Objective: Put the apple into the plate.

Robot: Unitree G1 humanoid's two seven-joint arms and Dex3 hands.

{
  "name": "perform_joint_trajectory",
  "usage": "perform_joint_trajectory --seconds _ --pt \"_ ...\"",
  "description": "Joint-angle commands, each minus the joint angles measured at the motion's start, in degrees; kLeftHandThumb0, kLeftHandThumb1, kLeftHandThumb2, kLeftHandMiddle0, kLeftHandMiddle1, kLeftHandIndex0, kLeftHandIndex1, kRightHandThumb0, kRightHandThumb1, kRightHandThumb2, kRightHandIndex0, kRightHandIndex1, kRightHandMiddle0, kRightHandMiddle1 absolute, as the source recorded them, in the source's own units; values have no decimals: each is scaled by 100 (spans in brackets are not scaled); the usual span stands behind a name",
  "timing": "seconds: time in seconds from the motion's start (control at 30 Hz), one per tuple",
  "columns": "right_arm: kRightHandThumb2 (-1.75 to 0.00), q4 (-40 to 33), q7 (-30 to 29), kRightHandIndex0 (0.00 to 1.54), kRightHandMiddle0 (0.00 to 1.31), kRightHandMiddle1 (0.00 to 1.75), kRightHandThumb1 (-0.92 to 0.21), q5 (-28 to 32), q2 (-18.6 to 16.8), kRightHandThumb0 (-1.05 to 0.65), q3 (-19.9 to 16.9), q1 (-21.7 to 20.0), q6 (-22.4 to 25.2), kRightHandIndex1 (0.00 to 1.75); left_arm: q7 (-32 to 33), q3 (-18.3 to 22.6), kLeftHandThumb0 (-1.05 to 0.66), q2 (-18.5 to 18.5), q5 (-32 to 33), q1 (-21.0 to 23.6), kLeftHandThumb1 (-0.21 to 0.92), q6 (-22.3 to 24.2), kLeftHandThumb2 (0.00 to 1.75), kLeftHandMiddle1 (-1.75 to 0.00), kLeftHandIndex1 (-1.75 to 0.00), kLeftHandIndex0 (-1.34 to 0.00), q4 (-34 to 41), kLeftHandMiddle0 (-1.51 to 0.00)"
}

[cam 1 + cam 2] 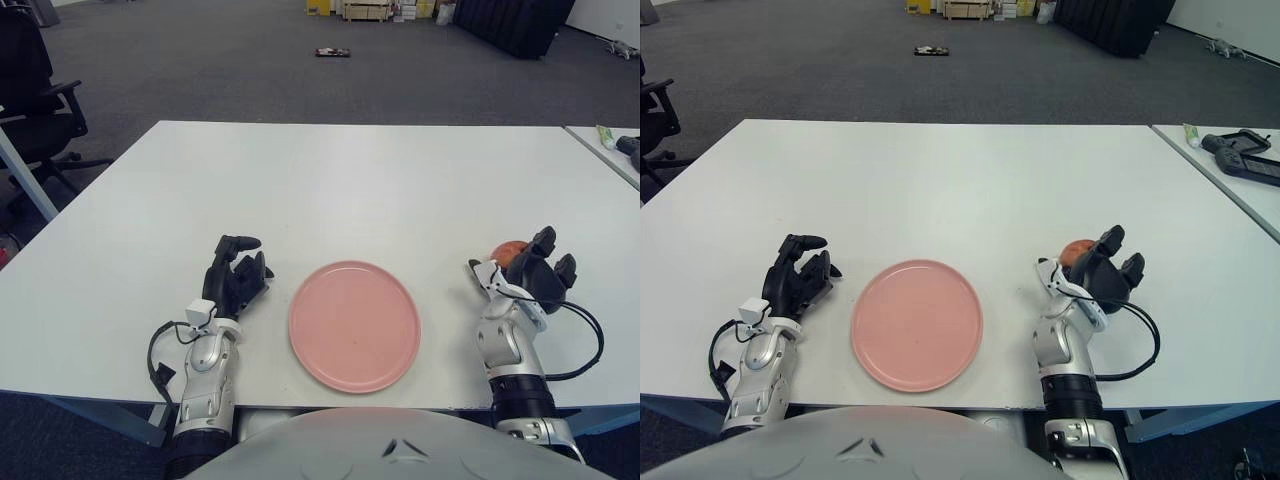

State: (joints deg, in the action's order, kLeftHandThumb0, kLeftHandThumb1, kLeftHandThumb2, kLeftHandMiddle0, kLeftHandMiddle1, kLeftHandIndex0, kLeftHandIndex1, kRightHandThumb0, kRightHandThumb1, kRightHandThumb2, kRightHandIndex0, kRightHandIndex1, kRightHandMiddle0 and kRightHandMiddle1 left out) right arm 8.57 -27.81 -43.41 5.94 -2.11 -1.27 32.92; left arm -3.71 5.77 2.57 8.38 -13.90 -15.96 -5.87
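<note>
A red-orange apple point(508, 249) sits against my open right hand point(527, 268), whose dark fingers are at its right and near sides. The hand is raised a little over the white table point(360, 180), to the right of the pink plate point(310, 350), with a gap of bare table between them. Only the apple's top left shows past the fingers. The plate lies flat near the table's front edge and holds nothing. My left hand point(238, 272) shows just left of the plate, fingers loosely bent, holding nothing.
A second table at the far right carries a black device point(1245, 155) and a small tube point(1192, 131). A black office chair point(35, 100) stands beyond the table's left side. The table's front edge runs close under both forearms.
</note>
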Motion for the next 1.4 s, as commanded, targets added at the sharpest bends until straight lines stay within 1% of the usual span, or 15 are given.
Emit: perform_joint_trajectory --seconds 0.0,0.1,0.13,0.17,0.2,0.23,0.27,0.33,0.43,0.53,0.6,0.67,0.8,1.03,1.37 --pt "-71 330 -69 3 0 37 -65 213 102 -72 33 -182 -241 2 -9 24 -37 18 44 -12 72 21 80 -175 -175 -31 -55 -72" --pt "-74 598 -149 9 0 55 -64 334 200 -69 39 -265 -532 6 -7 21 -37 20 47 -21 73 22 80 -175 -175 -31 -40 -72" --pt "-78 680 -165 7 0 68 -62 376 234 -67 46 -288 -623 24 -6 19 -37 19 44 -23 73 24 80 -175 -175 -31 -34 -72" --pt "-79 867 -207 6 0 73 -61 443 281 -66 50 -346 -780 32 -8 17 -37 16 39 -26 73 23 80 -175 -175 -31 -31 -72" --pt "-84 1006 -243 5 0 100 -58 494 315 -63 53 -390 -893 67 -10 16 -37 14 36 -27 73 22 80 -175 -175 -31 -29 -72" --pt "-89 1099 -276 3 0 119 -55 528 336 -61 54 -418 -968 92 -11 14 -37 13 34 -30 73 22 80 -175 -175 -31 -25 -72" --pt "-91 1267 -336 2 0 125 -54 570 362 -60 51 -475 -1074 100 -10 14 -37 12 30 -32 73 22 80 -175 -175 -31 -22 -72" --pt "-98 1577 -458 5 2 154 -50 648 407 -56 50 -584 -1248 133 -6 12 -37 12 24 -36 73 21 80 -175 -175 -31 -18 -72" --pt "-97 1949 -603 14 27 168 -56 746 457 -45 50 -725 -1442 157 5 10 -37 8 10 -41 73 32 80 -175 -175 -31 -9 -71" --pt "-100 2172 -699 20 38 172 -55 821 494 -43 68 -816 -1539 167 14 11 -37 1 -2 -44 73 51 80 -175 -175 -31 1 -71" --pt "-101 2294 -741 38 41 174 -51 855 517 -22 81 -868 -1573 153 23 10 -37 -6 -16 -45 73 59 80 -175 -175 -31 5 -71" --pt "-108 2393 -783 52 43 174 -44 870 545 -12 100 -906 -1609 148 33 8 -37 -12 -36 -45 73 56 80 -175 -175 -31 5 -71" --pt "-135 2552 -902 71 47 175 -24 859 604 -3 162 -964 -1677 158 41 11 -37 -14 -52 -33 73 53 79 -175 -175 -31 -3 -72" --pt "-163 2629 -1013 84 58 175 -4 923 633 -1 209 -1020 -1623 171 44 25 -37 -10 -38 -8 74 62 79 -175 -175 -30 -19 -72" --pt "-171 2562 -1319 91 65 175 5 1317 527 0 16 -1005 -1968 168 35 42 -37 -12 -33 24 73 47 79 -175 -175 -31 -48 -72"
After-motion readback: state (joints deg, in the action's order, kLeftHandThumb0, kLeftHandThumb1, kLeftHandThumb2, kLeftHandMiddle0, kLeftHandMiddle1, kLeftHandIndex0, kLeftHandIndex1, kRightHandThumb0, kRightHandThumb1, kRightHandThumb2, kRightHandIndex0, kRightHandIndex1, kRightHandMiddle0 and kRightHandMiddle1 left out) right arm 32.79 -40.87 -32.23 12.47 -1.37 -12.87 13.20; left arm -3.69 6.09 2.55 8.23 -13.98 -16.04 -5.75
